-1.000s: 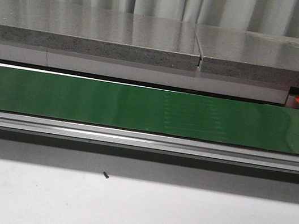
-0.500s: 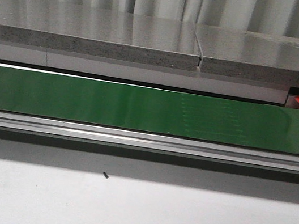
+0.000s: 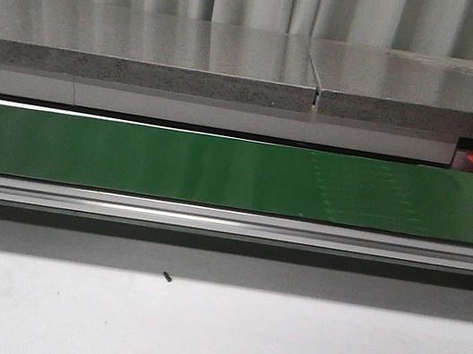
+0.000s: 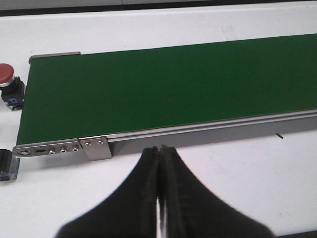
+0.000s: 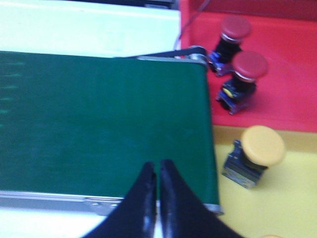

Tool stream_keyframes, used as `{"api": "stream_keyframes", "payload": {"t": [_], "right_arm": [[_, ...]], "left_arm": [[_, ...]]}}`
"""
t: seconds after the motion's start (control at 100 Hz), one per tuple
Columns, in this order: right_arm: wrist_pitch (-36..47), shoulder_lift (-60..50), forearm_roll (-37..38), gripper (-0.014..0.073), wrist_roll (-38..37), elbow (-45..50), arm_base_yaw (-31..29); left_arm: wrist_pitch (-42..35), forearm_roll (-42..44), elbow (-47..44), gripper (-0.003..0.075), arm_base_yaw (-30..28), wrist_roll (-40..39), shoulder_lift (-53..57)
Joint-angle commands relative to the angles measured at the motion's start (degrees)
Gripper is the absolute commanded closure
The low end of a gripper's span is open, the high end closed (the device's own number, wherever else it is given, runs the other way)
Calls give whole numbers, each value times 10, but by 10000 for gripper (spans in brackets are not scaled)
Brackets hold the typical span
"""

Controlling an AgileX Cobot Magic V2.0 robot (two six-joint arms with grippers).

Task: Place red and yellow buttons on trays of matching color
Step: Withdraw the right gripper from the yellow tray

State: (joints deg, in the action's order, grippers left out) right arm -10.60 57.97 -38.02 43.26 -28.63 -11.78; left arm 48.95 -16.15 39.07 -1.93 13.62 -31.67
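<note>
Red buttons (image 5: 245, 74) are sitting on the red tray (image 5: 292, 59), a yellow one (image 5: 255, 153) on the yellow tray (image 5: 287, 198); the left arm's fingers (image 4: 158, 163) (image 5: 156, 183) are staying clenched, the right's are closing, both empty. Rigid, light buttons; gripping the blocky base looks best.

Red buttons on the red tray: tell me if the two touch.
Cannot tell. In the right wrist view the far red button and the near red button overlap on the red tray; no gap or contact shows.

Two red buttons (image 5: 241, 69) sit close together on the red tray (image 5: 292, 74). One yellow button (image 5: 257, 151) stands upright on the yellow tray (image 5: 297, 208). Another red button (image 4: 9, 82) sits on the white table.
</note>
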Motion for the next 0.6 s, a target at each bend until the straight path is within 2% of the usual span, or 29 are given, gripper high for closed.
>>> {"api": "stream_keyframes", "payload": {"t": [0.0,0.34,0.59], "right_arm": [[21,-23,5,687,4,-13,17],[-22,-85,7,680,4,-13,61],[-124,-148,7,680,-5,-13,63]], "left_arm": [[-35,-10,15,741,4,0,-2],[-35,-10,15,741,4,0,-2],[-35,-10,15,741,4,0,-2]]}}
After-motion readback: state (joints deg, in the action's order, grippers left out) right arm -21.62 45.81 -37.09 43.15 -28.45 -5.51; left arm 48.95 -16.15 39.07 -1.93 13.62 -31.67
